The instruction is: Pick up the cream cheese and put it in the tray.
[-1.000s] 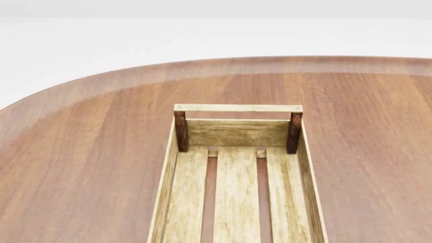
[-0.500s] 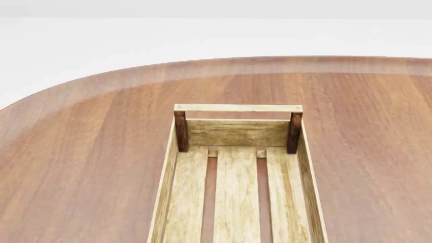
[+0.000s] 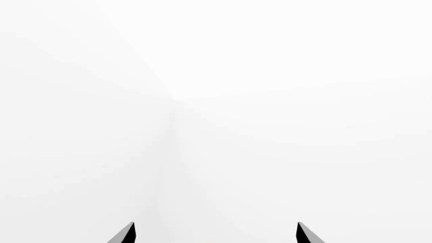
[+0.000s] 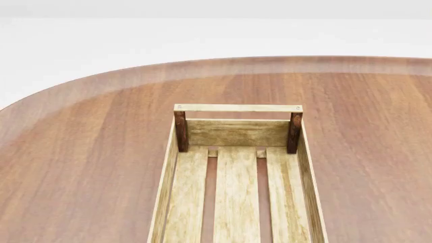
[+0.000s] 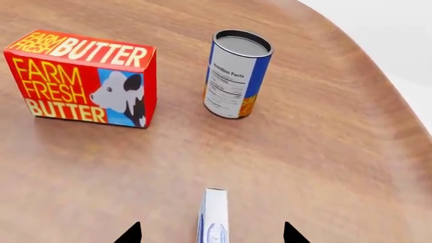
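Note:
The cream cheese shows in the right wrist view as a narrow white and light blue box seen edge-on on the wooden table. It lies between the tips of my right gripper, whose jaws stand wide apart and clear of it on both sides. My left gripper is open and empty, facing blank white space. The tray, a long crate of pale slats with dark brown corner posts, sits empty in the middle of the head view. Neither gripper shows in the head view.
A red-orange butter box and a blue-and-orange can stand beyond the cream cheese in the right wrist view. The rounded table edge runs past the can. The brown table surrounds the tray.

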Tool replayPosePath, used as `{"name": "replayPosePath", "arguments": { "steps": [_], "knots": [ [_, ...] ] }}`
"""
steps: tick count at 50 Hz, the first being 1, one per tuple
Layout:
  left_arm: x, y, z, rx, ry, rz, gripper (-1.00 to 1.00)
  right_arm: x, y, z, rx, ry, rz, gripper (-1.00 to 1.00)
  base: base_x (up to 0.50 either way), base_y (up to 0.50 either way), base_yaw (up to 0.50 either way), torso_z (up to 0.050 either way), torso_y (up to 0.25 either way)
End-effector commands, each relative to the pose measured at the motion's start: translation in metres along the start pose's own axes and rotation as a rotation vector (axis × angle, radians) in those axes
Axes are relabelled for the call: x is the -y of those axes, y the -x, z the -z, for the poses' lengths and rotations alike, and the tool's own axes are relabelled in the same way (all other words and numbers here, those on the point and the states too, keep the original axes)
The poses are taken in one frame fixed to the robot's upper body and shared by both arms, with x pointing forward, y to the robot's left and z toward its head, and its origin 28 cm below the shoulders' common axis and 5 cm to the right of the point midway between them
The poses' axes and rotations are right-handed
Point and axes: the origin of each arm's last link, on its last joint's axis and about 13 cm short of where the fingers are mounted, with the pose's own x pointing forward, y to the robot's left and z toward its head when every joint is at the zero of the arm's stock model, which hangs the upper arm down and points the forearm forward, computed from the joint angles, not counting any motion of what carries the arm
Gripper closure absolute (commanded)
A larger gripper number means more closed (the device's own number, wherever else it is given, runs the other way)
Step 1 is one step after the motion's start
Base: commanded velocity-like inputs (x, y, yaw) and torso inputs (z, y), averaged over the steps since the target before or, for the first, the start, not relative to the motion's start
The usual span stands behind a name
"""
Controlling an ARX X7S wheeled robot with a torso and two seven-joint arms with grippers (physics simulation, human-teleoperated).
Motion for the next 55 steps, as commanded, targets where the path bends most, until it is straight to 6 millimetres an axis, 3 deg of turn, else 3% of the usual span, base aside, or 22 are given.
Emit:
{"name": "replayPosePath", "arguments": {
  "steps": [1, 55],
  "knots": [
    [0.0, 0.0, -0.001, 0.0, 0.0, -0.001, -1.0, 0.002, -0.004, 0.003, -0.02, 0.009, 0.002, -1.0, 0.0, 0.0, 0.0, 0.0, 0.0],
    [0.001, 0.0, 0.0, 0.001, -0.007, -0.003, -1.0, 0.001, -0.03, 0.025, -0.158, 0.022, -0.01, -1.0, 0.0, 0.0, 0.0, 0.0, 0.0]
  ]
}}
